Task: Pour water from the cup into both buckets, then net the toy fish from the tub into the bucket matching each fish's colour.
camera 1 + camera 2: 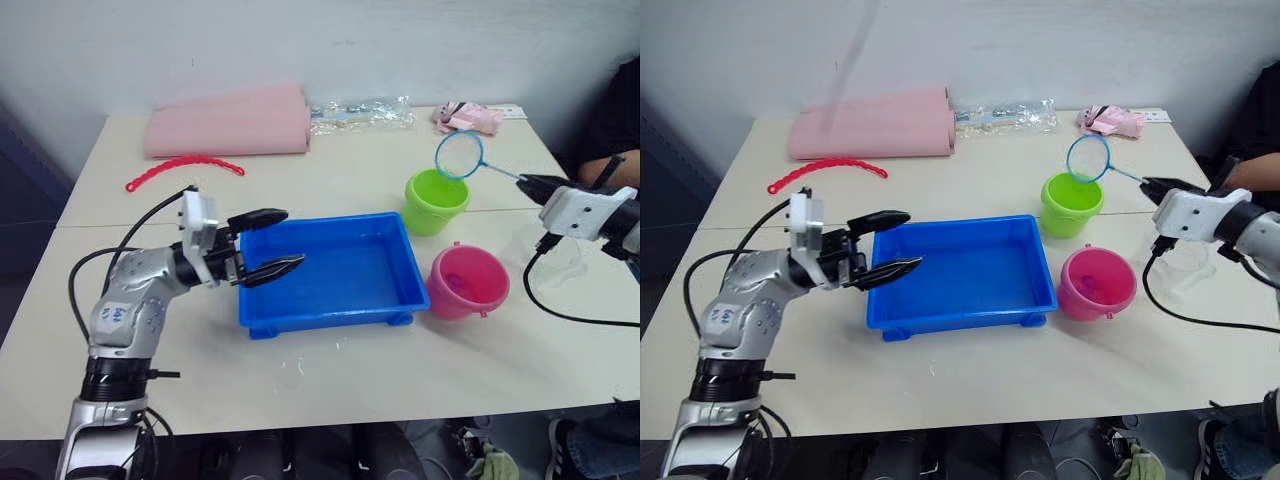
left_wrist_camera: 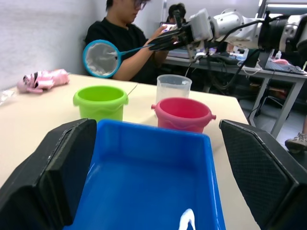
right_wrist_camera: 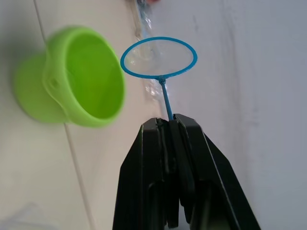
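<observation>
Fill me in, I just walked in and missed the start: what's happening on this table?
The right end effector is shut on the net, holding its hoop in the air above the green bucket. The left end effector hangs open over the left end of the blue tub. The pink bucket stands beside the tub, with the clear cup behind it.

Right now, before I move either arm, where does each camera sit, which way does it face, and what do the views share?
Head pair, left and right eye: high, facing forward and down over the table; left gripper by the blue tub, right gripper holding the net.
Left wrist: low at the tub's end, looking across it at the green bucket, pink bucket, cup and a seated person; its own fingers frame the view.
Right wrist: looking along its shut fingers at the net and green bucket.
Shared by all: net and green bucket.
</observation>
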Available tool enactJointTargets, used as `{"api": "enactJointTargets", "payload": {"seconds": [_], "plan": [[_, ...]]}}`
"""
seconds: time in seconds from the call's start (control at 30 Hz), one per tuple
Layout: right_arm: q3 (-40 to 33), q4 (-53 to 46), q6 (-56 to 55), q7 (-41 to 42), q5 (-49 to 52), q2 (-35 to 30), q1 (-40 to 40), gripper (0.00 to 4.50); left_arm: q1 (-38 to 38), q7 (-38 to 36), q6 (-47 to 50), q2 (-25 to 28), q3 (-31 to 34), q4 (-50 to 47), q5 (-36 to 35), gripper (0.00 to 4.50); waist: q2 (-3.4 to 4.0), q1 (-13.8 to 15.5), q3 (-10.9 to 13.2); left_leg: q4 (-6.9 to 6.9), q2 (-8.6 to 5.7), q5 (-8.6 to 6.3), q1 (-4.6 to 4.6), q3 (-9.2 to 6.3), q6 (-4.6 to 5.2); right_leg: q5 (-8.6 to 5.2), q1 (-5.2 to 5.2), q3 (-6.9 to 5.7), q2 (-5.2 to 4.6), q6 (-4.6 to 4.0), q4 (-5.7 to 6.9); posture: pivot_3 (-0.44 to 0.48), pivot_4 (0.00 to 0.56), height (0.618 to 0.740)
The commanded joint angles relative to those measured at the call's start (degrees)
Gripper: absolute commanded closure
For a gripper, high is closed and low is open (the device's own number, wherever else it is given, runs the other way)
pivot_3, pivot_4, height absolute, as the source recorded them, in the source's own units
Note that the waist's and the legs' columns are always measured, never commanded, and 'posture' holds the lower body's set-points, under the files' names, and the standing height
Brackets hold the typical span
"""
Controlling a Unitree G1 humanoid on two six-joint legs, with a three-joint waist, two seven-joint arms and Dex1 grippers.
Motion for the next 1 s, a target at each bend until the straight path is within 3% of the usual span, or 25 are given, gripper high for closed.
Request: {"api": "enactJointTargets", "payload": {"seconds": [0.03, 0.23, 0.37, 0.5, 0.7, 0.83, 1.0], "plan": [[-7.8, -16.4, 24.5, 17.2, 25.2, -1.3, 6.2, 4.50, 2.1, -1.5, 0.9, 3.7, 6.8, -2.8, -4.8, 0.05, 0.01, 0.2, 0.0, 0.03, -0.02, 0.00, -0.03, -0.08, 0.01, 0.00, 0.01, -0.04, -0.04, 0.00, 0.03, 0.000, 0.150, 0.740], [-12.6, -39.2, 48.0, 18.6, 39.1, -0.3, 14.7, 4.50, 10.5, -10.2, 2.2, 12.8, 10.4, -6.3, -6.6, 0.05, 0.02, 0.2, 0.0, 0.09, -0.08, -0.06, -0.03, -0.18, 0.10, 0.00, 0.08, -0.17, -0.36, 0.00, -0.14, 0.000, 0.150, 0.740], [-9.2, -50.7, 47.7, 22.5, 35.6, 2.4, 22.2, 4.50, 17.0, -16.1, 1.0, 16.8, 13.6, -10.0, -8.3, 0.05, 0.02, 0.4, 0.0, -0.09, -0.03, -0.11, -0.03, -0.22, -0.01, -0.03, 0.05, -0.15, -0.39, -0.05, -0.25, 0.000, 0.150, 0.740], [-4.2, -51.5, 41.4, 28.1, 27.1, 6.4, 25.0, 4.50, 21.5, -18.0, 2.2, 19.0, 15.9, -12.9, -10.1, 0.05, -0.03, 0.5, 0.0, -0.09, -0.12, -0.12, -0.04, -0.15, 0.01, -0.02, 0.01, -0.15, -0.38, -0.04, -0.32, 0.000, 0.150, 0.740], [4.7, -45.9, 31.5, 29.8, 15.9, 16.3, 26.6, 4.50, 33.4, -21.1, -3.3, 17.9, 15.5, -19.8, -6.2, 0.05, -0.13, 0.1, -0.1, -0.14, -0.07, -0.16, 0.00, -0.09, -0.01, -0.03, -0.02, -0.09, -0.35, -0.05, -0.32, 0.000, 0.150, 0.740], [8.6, -39.7, 25.4, 27.0, 8.8, 22.8, 27.4, 4.50, 38.7, -20.8, -5.9, 17.0, 14.6, -21.4, -3.6, 0.05, -0.13, 0.0, -0.1, -0.14, -0.09, -0.14, 0.01, -0.04, -0.02, -0.03, -0.07, -0.08, -0.27, -0.06, -0.28, 0.000, 0.150, 0.740], [11.8, -33.3, 20.3, 25.3, 4.0, 28.4, 26.5, 4.50, 40.1, -18.6, -6.8, 16.4, 14.6, -20.6, -2.5, 0.05, -0.14, 0.1, -0.1, -0.10, -0.10, -0.14, 0.04, -0.07, -0.02, -0.03, -0.06, -0.05, -0.32, -0.06, -0.21, 0.000, 0.150, 0.740]]}}
